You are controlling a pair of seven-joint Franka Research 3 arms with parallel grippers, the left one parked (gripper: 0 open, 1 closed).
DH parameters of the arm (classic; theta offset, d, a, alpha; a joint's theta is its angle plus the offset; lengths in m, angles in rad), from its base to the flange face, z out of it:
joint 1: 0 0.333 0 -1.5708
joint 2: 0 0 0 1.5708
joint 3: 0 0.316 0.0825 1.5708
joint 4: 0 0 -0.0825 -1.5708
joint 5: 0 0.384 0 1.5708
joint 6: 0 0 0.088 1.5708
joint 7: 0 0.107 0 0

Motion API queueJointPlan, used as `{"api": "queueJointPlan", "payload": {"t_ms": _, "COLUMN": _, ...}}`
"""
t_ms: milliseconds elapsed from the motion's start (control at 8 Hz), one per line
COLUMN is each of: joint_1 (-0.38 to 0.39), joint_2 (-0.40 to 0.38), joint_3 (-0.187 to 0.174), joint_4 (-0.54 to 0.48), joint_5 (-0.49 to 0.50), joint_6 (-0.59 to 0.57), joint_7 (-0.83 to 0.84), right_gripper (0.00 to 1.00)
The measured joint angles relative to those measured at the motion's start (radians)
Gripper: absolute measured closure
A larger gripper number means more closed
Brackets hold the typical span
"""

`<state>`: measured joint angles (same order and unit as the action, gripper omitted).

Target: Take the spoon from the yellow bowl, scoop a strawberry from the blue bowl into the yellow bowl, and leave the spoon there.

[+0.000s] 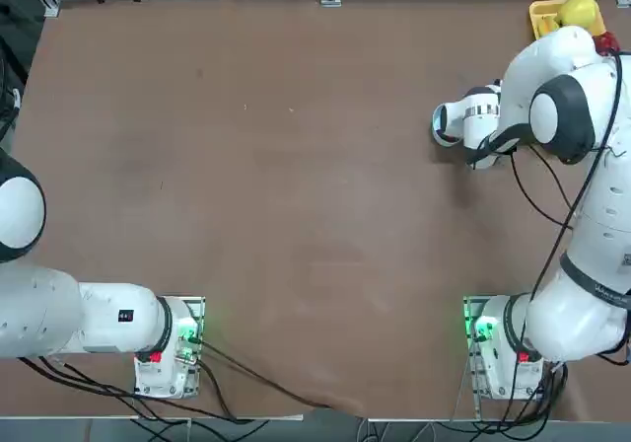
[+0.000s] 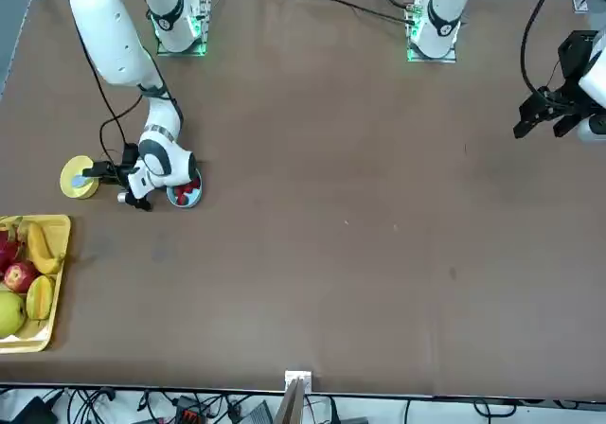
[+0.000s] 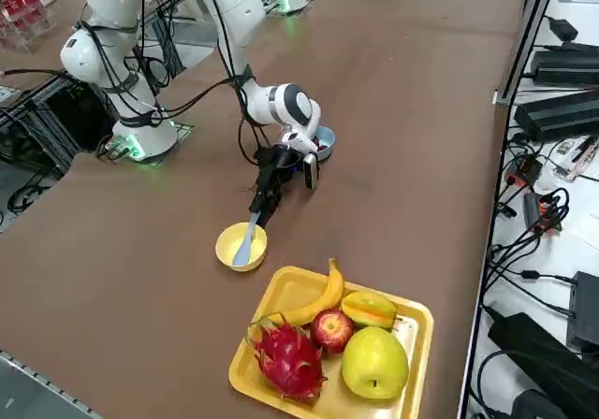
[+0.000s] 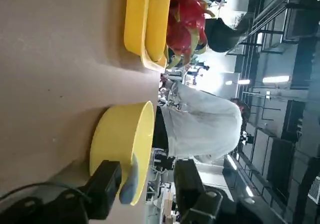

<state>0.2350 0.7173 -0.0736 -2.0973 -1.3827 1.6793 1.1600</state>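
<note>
Matte brown tabletop; my right gripper (image 4: 142, 186), jaws parted, flanks the pale blue-white plastic spoon's (image 3: 245, 243) handle over the round glossy yellow bowl (image 3: 227, 247).

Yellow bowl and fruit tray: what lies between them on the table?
Nothing: in the right side view, only bare table separates the yellow bowl from the fruit tray.

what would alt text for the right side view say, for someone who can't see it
The right gripper reaches low over the brown table, its fingers either side of the handle of the spoon, which rests in the yellow bowl. Behind the wrist sits the blue bowl; nearer the camera is a yellow fruit tray.
</note>
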Motion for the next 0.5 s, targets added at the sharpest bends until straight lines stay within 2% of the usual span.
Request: {"api": "queueJointPlan", "payload": {"t_ms": 500, "joint_1": 0.0, "joint_2": 0.006, "joint_3": -0.001, "joint_4": 0.0, "joint_5": 0.0, "joint_6": -0.004, "joint_7": 0.0, "right_gripper": 0.34}}
